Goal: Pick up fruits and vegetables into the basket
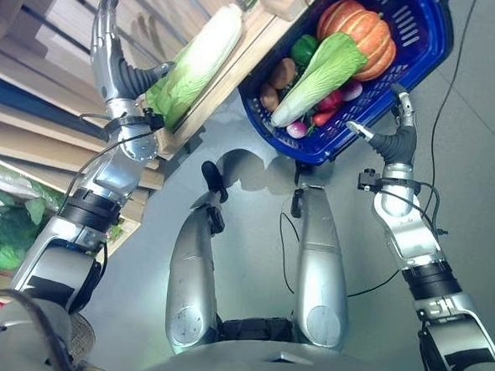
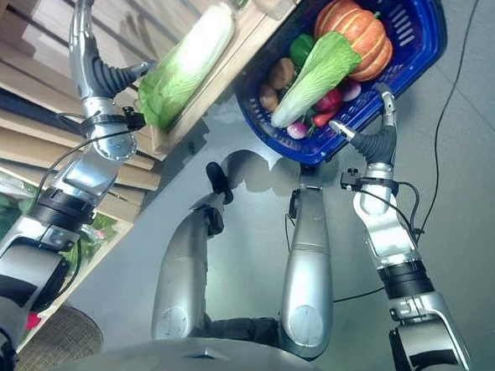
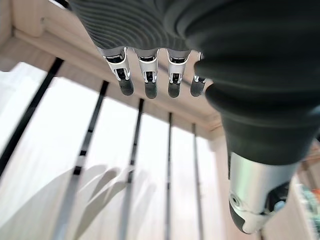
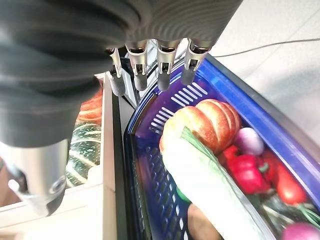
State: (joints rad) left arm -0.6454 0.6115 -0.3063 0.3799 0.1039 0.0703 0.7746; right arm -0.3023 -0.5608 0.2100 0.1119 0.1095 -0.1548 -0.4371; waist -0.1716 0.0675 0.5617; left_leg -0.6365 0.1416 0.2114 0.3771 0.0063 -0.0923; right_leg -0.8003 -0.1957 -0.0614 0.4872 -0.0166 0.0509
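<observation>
A pale wooden slatted stand (image 1: 47,22) rises beside a grey floor (image 1: 478,124), where a blue plastic basket (image 1: 424,45) sits just off the stand's corner. The basket holds an orange pumpkin (image 1: 358,28), a long napa cabbage (image 1: 317,76) lying across the load, a green pepper (image 1: 303,48), red peppers (image 4: 247,172), a brown potato (image 1: 281,72) and small purple-pink bulbs (image 1: 296,129). A second napa cabbage (image 1: 200,61) lies on the edge of the stand's shelf (image 1: 238,63), outside the basket, leafy end toward the robot. The left hand (image 1: 112,59) is raised just beside that cabbage, fingers (image 3: 150,85) straight and spread, thumb apart, holding nothing; whether the thumb touches the leaves cannot be told. The right hand (image 1: 393,136) hovers by the basket's near rim, fingers (image 4: 162,70) extended and empty, thumb pointing toward the basket wall. Lower on the stand, green leafy vegetables (image 1: 14,226) sit on a shelf, and a dark striped green squash (image 4: 87,150) shows beside the basket in the right wrist view.
</observation>
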